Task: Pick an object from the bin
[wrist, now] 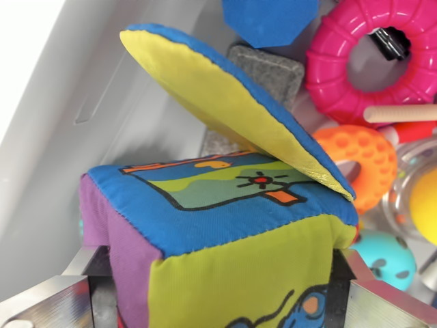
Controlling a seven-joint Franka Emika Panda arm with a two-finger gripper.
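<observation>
A soft fabric cube [225, 232] fills the middle and bottom of the wrist view. It has a blue top with a printed picture, a yellow-green front face and a purple side. A yellow-and-blue fabric flap [225, 102] stands lifted open above it. My gripper [225, 301] is shut on the cube, with one metal finger [48, 301] at the lower left and the other [389, 304] at the lower right pressing its sides. The cube is held close to the camera above the bin [82, 116].
Behind the cube lie a blue foam shape [270, 20], a grey felt block [270, 68], a pink ribbed ring [369, 61], a wooden stick [399, 113], an orange dimpled ring [362, 160], a teal ball [386, 256] and a clear container [416, 191]. The bin's pale grey wall rises along the left.
</observation>
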